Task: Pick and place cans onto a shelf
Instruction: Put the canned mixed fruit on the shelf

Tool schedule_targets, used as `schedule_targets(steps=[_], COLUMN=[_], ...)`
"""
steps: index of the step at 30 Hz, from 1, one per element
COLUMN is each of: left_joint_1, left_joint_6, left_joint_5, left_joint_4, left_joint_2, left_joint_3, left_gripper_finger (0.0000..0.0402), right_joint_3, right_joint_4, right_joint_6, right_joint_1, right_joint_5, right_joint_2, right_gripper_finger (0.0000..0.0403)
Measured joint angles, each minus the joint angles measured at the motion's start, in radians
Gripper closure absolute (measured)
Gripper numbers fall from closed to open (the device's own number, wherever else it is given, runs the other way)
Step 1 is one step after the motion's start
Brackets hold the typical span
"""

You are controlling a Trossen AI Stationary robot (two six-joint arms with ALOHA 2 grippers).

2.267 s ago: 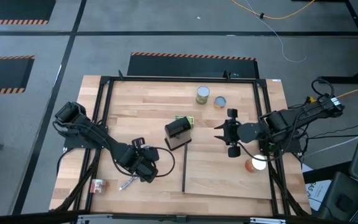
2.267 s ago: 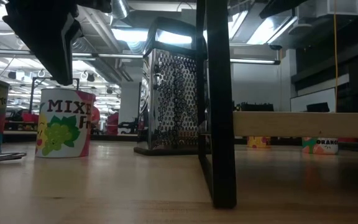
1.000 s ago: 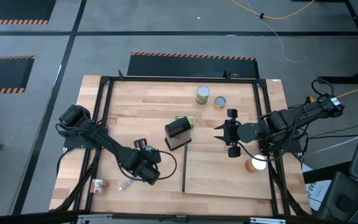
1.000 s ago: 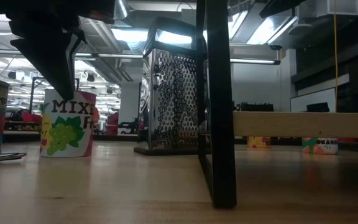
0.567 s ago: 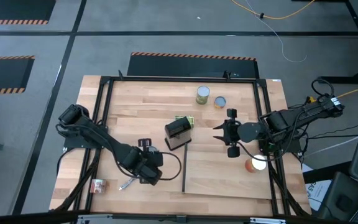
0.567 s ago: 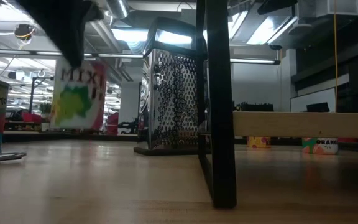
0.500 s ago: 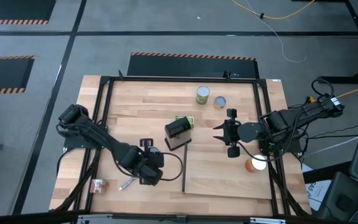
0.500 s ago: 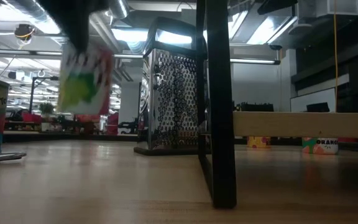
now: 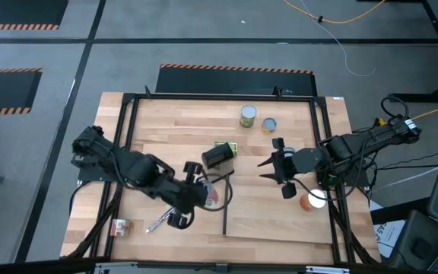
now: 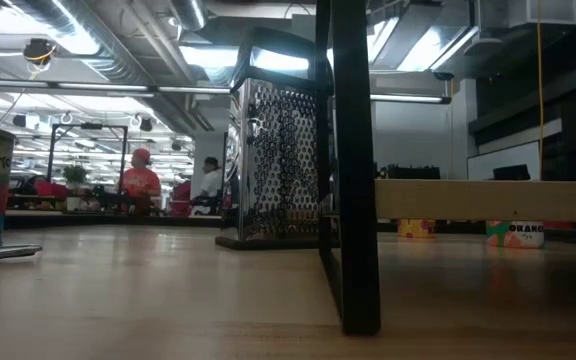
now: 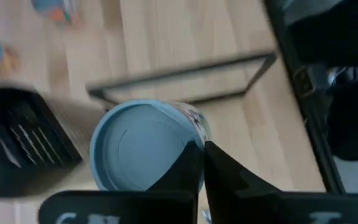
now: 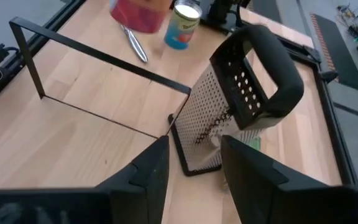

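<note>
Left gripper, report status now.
Left gripper shut on can, carried beside shelf's black bar. Right gripper open, waiting over shelf. Grater close by.

Held can (image 12: 137,14) — blurred, top cropped

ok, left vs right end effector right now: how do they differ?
The left end effector is shut on a can with a silver-blue top, pinching its rim. The right end effector is open and holds nothing.
The left is beside the black-bar side of the shelf. The right is near the shelf's far edge, facing the grater.
Both are dark and two-fingered.
</note>
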Motion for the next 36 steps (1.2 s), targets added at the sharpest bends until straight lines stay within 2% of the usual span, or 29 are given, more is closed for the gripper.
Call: schedule_targets(steps=[7, 21, 27, 36], left_joint_1=[0.058, 0.239, 0.280, 0.328], left_joint_6=[0.223, 0.524, 0.569, 0.589], left_joint_5=[0.011, 0.312, 0.314, 0.312], left_joint_4=[0.110, 0.268, 0.289, 0.376], left_joint_2=[-0.001, 0.106, 0.169, 0.259], left_joint_3=[0.061, 0.062, 0.061, 0.061], left_gripper_finger=[0.0399, 0.0399, 0.0398, 0.0398], right_joint_3=[0.000, 0.007, 0.064, 0.078], right_joint_4=[0.057, 0.078, 0.066, 0.066], right_joint_6=[-0.054, -0.086, -0.084, -0.027], right_joint_1=[0.000, 0.010, 0.015, 0.015], right_joint_5=[-0.002, -0.002, -0.036, -0.166], right_joint_2=[0.000, -0.001, -0.003, 0.002], right_gripper_finger=[0.0253, 0.0253, 0.0253, 0.0253])
